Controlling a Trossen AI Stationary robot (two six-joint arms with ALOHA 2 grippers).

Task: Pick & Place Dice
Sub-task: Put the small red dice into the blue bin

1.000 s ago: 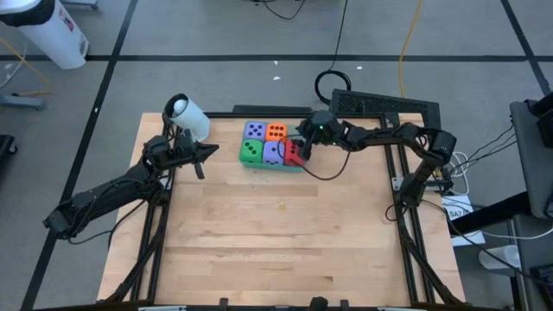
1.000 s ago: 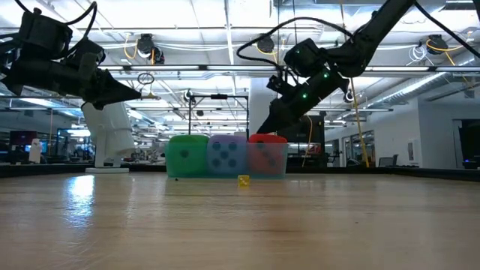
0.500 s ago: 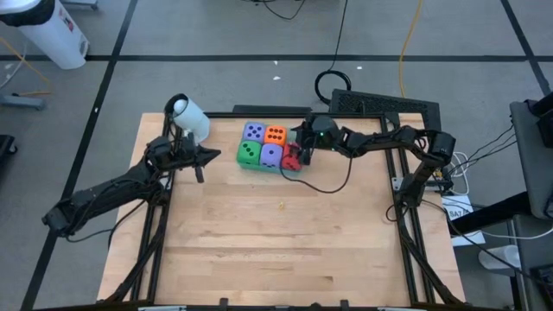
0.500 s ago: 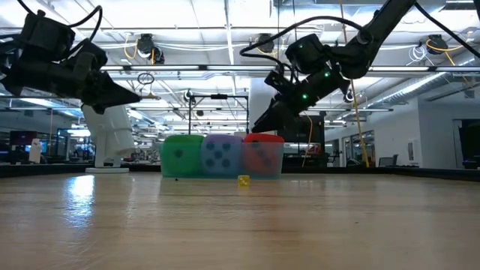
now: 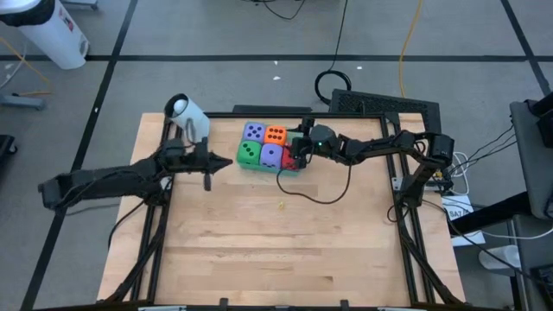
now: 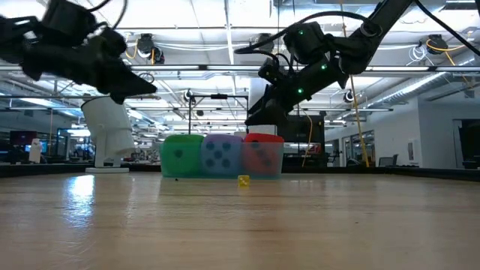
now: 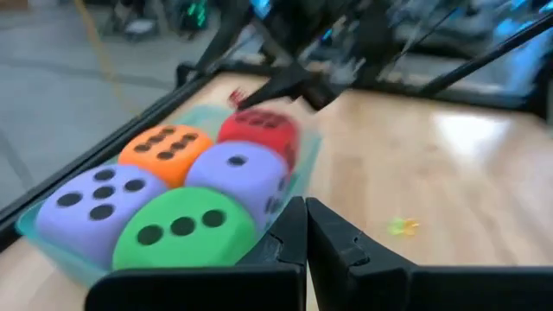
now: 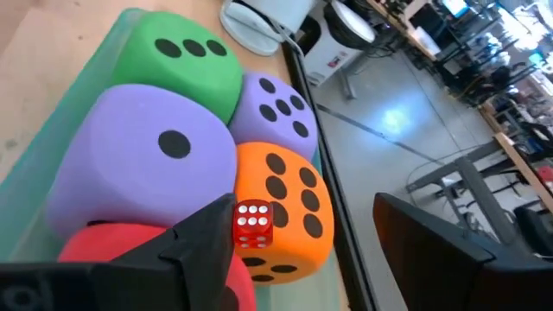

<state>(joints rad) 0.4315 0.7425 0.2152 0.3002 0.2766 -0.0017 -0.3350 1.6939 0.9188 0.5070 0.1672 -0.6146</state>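
Foam-soft, light-looking red pipped cube [image 5: 291,158] sat under the spread right claw [image 5: 298,149]; left claw [image 7: 304,226] moved pinched together.

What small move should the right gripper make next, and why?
Probably keep the right gripper up and nearly still: its fingers stand open just above the red die at the end of the teal tray, already clear of it. The left gripper, shut, moves beside the tray.
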